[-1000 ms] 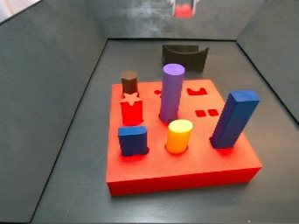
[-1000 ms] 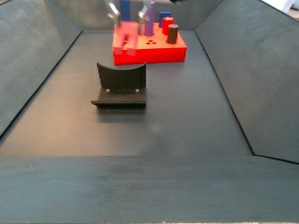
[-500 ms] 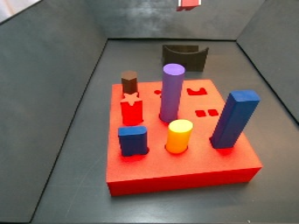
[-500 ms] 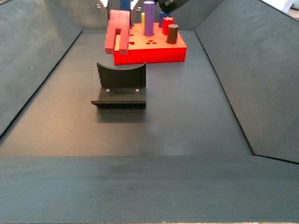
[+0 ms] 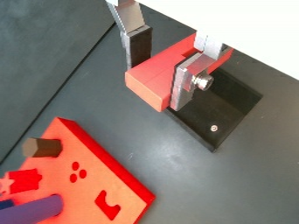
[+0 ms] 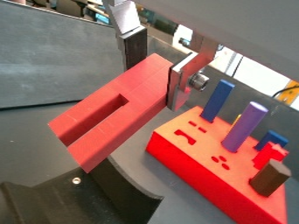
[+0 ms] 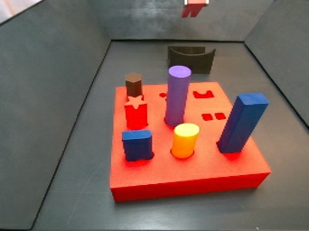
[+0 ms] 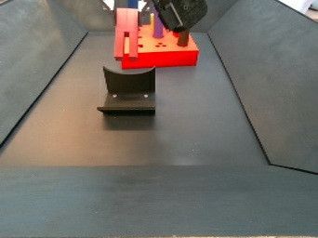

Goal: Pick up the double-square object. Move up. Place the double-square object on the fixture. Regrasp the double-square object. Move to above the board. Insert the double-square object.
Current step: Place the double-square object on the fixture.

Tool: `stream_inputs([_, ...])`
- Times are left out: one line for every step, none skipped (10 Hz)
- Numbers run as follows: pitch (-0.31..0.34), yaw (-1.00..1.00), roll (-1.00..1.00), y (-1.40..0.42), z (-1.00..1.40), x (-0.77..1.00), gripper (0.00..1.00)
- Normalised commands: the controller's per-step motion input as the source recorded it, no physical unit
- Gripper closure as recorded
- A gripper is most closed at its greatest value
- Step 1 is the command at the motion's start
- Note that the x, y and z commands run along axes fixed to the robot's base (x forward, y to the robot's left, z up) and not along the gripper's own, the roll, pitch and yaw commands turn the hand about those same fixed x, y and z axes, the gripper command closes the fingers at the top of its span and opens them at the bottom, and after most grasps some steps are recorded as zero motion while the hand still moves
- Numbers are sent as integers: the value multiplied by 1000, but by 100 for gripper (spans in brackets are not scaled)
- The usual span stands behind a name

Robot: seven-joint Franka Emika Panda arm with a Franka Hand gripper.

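Double-square object (image 5: 158, 80) clamped between silver fingers (image 5: 188, 79) of gripper (image 5: 163, 54), raised clear of floor. Fixture (image 8: 126, 90) directly below, seen under block in a wrist view. Board (image 7: 187, 144) with coloured pegs off to one side, apart from fixture

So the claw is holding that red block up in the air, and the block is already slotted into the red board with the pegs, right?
Not quite. The gripper does hold the double-square object, but both wrist views show it in the air, over the fixture and clear of the board. It is not slotted in.
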Motion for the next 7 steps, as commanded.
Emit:
stream_inputs([55, -95, -210, 27, -5, 60, 100])
stream_inputs([310, -82, -1000, 132, -1000, 120, 100])
stream_inputs([302, -105, -1000, 139, -1000, 131, 100])
stream_inputs([313, -143, -1000, 140, -1000, 141, 100])
stream_inputs([295, -211, -917, 136, -1000, 156, 100])
stream_inputs([237, -244, -752, 138, -1000, 155, 100])
stream_inputs([143, -278, -531, 142, -1000, 162, 100])
